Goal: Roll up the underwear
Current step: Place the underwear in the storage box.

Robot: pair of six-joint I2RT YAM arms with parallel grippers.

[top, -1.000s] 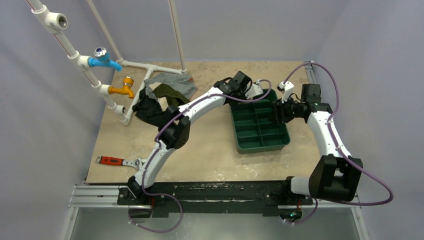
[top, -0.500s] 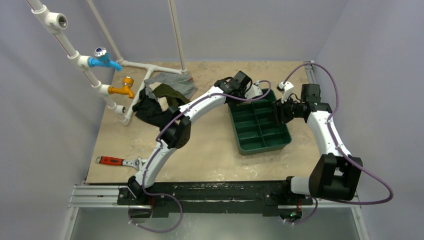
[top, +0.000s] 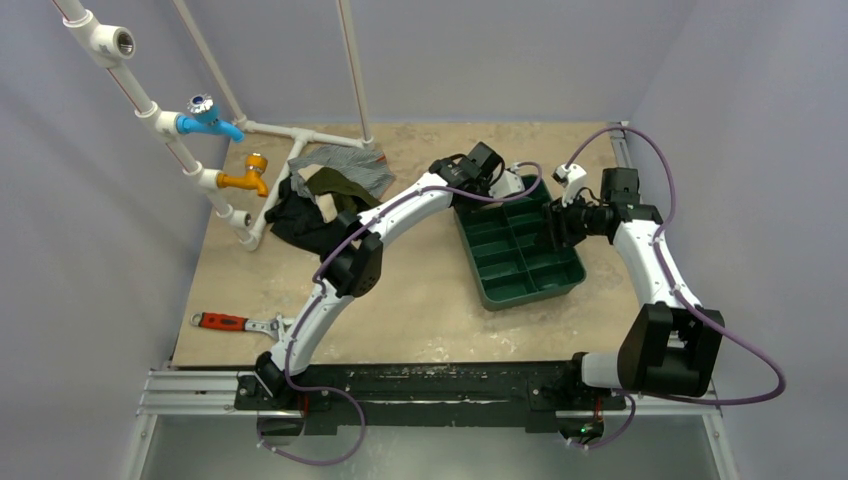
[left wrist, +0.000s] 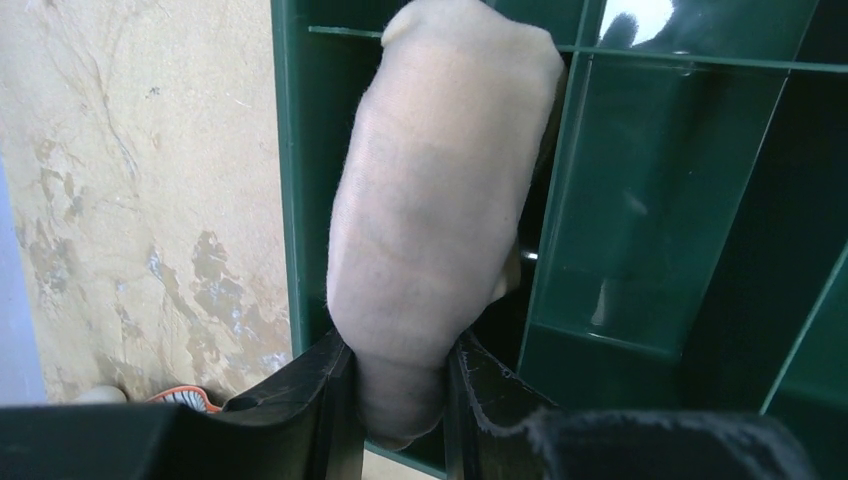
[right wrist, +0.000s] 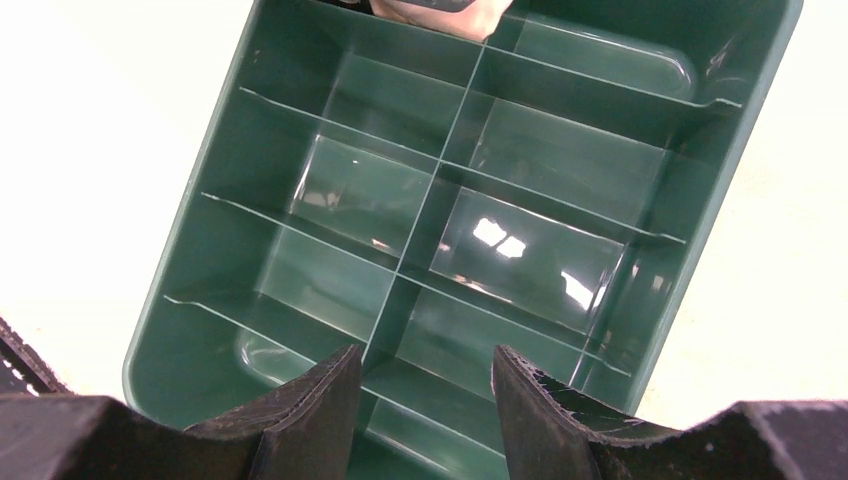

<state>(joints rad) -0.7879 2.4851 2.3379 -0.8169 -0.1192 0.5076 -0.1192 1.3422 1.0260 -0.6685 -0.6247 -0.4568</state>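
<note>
Overhead view of a mottled beige worktop [top: 420, 310] with two white robot arms reaching from the 6 o'clock edge. A dark green tray [top: 468, 250], split into two columns of compartments, sits toward 3 o'clock.

The underwear [left wrist: 440, 200], pale beige-peach, is already a compact roll. The fingers of the left gripper [left wrist: 400, 370] pinch its near end. The roll points out over the tray's 11 o'clock corner compartment, beside the left wall. Whether its far end touches the tray floor cannot be told.

The right gripper [right wrist: 425, 365] hangs over the tray's 3 o'clock side with fingers spread and nothing between them. In its view every compartment looks bare and glossy. A scrap of the pale cloth shows at the 12 o'clock edge.

The rolling itself looks finished, judging by the tight, smooth cylinder. What seems left is to lower the roll into the compartment and let go (the cloth may spring loose once released).

At 10 o'clock on the worktop lies a heap of other clothes: an olive-green garment [top: 335, 183], a grey striped garment [top: 350, 160] and a black garment [top: 295, 220]. They lie by white pipes that carry a blue tap [top: 207, 115] and an orange tap [top: 250, 172]. A red-handled wrench [top: 225, 322] lies at 8 o'clock.

No brand, label or writing can be read anywhere.
</note>
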